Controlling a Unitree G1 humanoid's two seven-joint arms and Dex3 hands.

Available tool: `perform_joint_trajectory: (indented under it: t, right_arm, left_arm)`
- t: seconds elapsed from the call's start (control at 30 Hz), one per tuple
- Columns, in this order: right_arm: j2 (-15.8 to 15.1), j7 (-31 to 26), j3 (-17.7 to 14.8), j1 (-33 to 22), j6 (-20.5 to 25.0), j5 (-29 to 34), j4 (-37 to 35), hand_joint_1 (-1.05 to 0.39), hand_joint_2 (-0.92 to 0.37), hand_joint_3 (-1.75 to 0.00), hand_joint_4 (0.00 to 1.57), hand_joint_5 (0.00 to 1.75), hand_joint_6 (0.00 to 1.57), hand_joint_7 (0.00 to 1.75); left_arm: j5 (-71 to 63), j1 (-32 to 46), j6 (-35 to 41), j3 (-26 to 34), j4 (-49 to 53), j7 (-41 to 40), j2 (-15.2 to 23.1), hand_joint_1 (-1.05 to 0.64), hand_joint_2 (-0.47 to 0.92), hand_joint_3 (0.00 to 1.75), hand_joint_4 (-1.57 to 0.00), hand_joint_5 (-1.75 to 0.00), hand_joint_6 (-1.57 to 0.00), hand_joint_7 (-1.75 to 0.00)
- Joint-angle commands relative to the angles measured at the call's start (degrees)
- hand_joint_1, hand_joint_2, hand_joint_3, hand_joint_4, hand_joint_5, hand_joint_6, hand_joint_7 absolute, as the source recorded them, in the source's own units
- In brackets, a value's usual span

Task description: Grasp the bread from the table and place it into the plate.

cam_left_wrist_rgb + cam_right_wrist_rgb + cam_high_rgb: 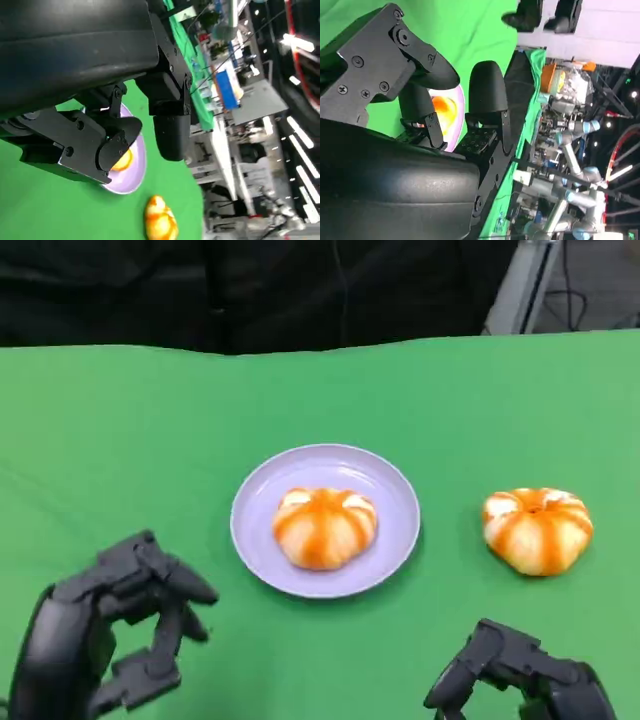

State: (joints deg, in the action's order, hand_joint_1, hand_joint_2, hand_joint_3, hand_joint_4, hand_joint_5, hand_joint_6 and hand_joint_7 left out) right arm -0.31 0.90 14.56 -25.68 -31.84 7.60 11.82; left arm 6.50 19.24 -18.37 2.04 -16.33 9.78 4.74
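A lavender plate [252, 508] sits mid-table with one orange-and-white striped bread [324, 527] on it. A second bread of the same kind [537, 529] lies on the green cloth to the plate's right. My left hand [105, 635] hovers near the front left, short of the plate, fingers apart and holding nothing. My right hand [525, 680] is at the front right, below the loose bread, partly cut off by the frame edge and empty. The left wrist view shows the plate [136, 170], its bread [123, 161] and the loose bread [160, 221] beyond the fingers [170, 135]. In the right wrist view the plate [460, 102] and its bread [444, 107] lie past the fingers [487, 95].
Green cloth [120, 440] covers the whole table, with its far edge against a dark backdrop. Lab benches and other robot arms [570, 150] stand beyond the table in the wrist views.
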Motion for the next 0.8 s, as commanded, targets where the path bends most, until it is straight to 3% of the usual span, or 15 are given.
perform_joint_trajectory:
  t: [0.03,0.47,0.57,0.8]
  right_arm:
    - [-0.9,0.4,-0.9,-0.4,0.1,-1.1,0.6,-0.10,-0.29,-1.38,0.75,1.59,0.80,1.32]
    - [-1.2,1.6,-1.5,-0.9,0.0,-2.7,0.9,-0.08,-0.30,-1.37,0.73,1.61,0.79,1.34]
    - [-1.0,1.5,-1.5,-0.9,0.2,-2.4,1.1,-0.09,-0.30,-1.36,0.73,1.61,0.79,1.34]
    - [-0.9,1.4,-1.5,-0.9,0.2,-2.0,1.2,-0.08,-0.30,-1.37,0.72,1.62,0.78,1.35]
  left_arm:
    - [3.2,1.8,-3.9,0.1,2.3,0.9,-1.7,0.05,0.57,1.24,-0.85,-1.74,-0.70,-1.65]
    - [2.7,3.3,-6.7,0.0,4.9,1.8,-2.2,-0.04,0.48,1.24,-0.85,-1.75,-0.70,-1.69]
    - [3.0,3.3,-6.3,0.1,4.8,1.9,-2.1,-0.01,0.44,1.32,-0.86,-1.75,-0.71,-1.69]
    - [2.3,3.4,-6.4,0.2,4.7,1.7,-2.0,-0.02,0.47,1.25,-0.85,-1.75,-0.71,-1.67]
